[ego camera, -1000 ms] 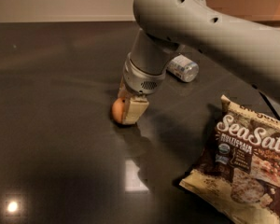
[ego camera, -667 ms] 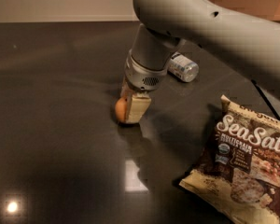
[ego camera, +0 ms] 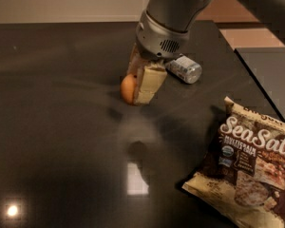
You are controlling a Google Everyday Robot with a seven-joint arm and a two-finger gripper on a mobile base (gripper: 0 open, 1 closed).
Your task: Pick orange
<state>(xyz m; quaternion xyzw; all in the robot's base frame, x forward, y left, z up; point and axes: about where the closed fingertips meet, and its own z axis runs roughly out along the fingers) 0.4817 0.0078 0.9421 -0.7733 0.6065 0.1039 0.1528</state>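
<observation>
In the camera view, the robot's hand (ego camera: 136,90) pinches the orange (ego camera: 127,88) between its cream fingers (ego camera: 148,82) and has raised it just off the dark desk (ego camera: 57,137), well apart from the chip bag (ego camera: 247,170), so the pick appears nearly done.

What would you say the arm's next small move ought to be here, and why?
Probably a slow, straight lift. The claw sits low over the dark table and seems closed on the orange, which is already off the table surface, so raising it a little more would test the hold.
</observation>
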